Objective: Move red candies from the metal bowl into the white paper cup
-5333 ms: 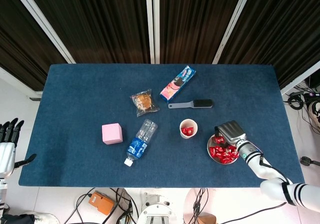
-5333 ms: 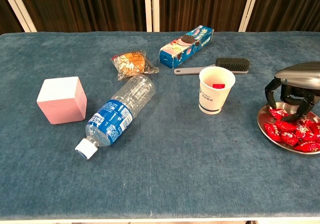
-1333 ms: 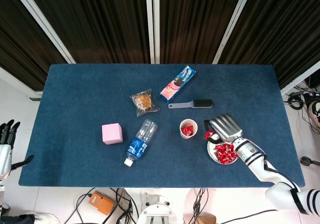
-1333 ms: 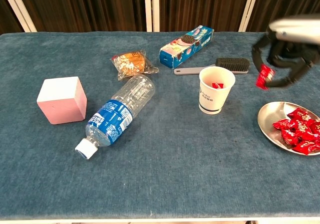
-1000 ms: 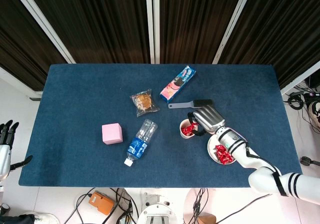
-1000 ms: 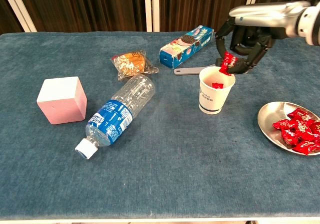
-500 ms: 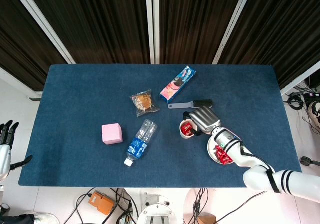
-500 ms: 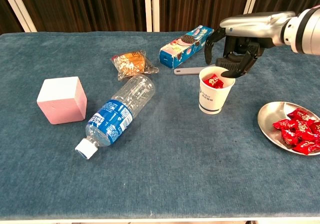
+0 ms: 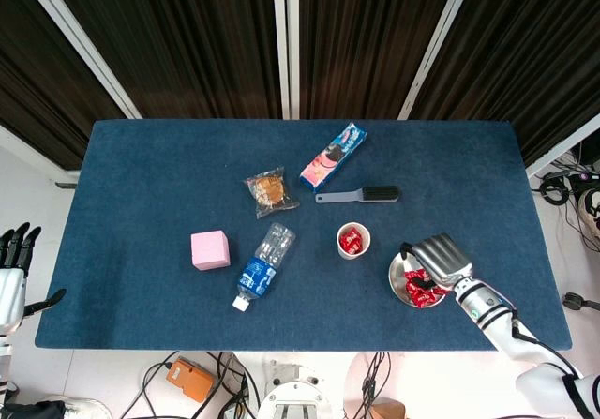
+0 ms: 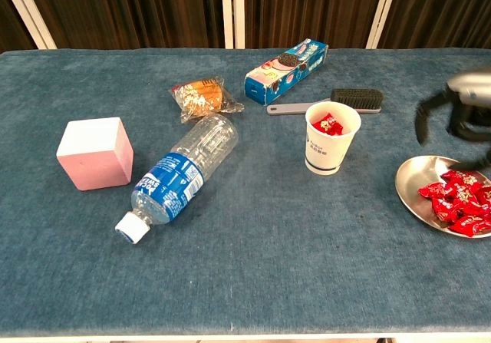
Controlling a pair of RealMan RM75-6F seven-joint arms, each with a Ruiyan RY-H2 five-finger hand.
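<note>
Right hand (image 9: 441,255): empty, fingers spread, hovering over bowl (image 9: 397,283) near worktop's front right corner. Candies (image 10: 456,203): heaped in bowl; some in cup (image 10: 331,138), just left of it. Advice: lower onto one outlying candy, pinch firmly. Left hand (image 9: 11,261): idle, open, off worktop.

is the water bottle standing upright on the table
No, the water bottle lies on its side on the table, with its white cap pointing toward the near edge, beside the pink cube.
</note>
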